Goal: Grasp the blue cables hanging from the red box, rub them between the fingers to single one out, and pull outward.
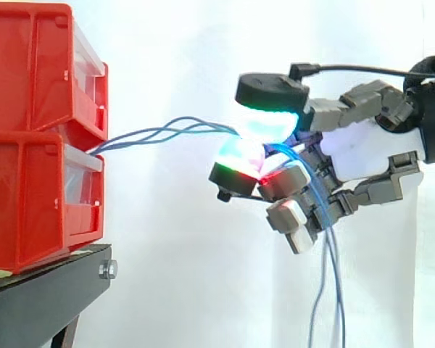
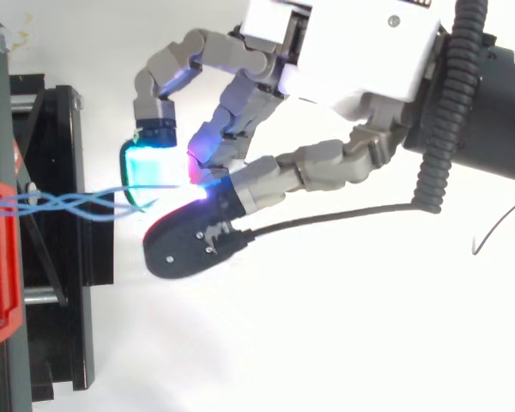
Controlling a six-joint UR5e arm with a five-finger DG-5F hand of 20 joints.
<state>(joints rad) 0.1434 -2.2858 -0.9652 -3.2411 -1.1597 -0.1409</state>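
Observation:
Several thin blue cables (image 1: 167, 133) run from the gap between two stacked red boxes (image 1: 36, 138) rightward, loosely twisted, to my hand (image 1: 362, 145). The hand is shut on the blue cables: a glowing cyan-green pad above and another below pinch them about (image 1: 250, 138). Past the pinch the cables pass through the curled fingers and hang down (image 1: 333, 290). From above, the twisted cables (image 2: 69, 204) leave the red box (image 2: 0, 257) and end between the glowing pads of the hand (image 2: 326, 163), which comes in from the upper right.
The red boxes sit on a black stand (image 1: 51, 290) at the left, with its frame (image 2: 60, 257) below the cables in the top view. A white curtain lies behind.

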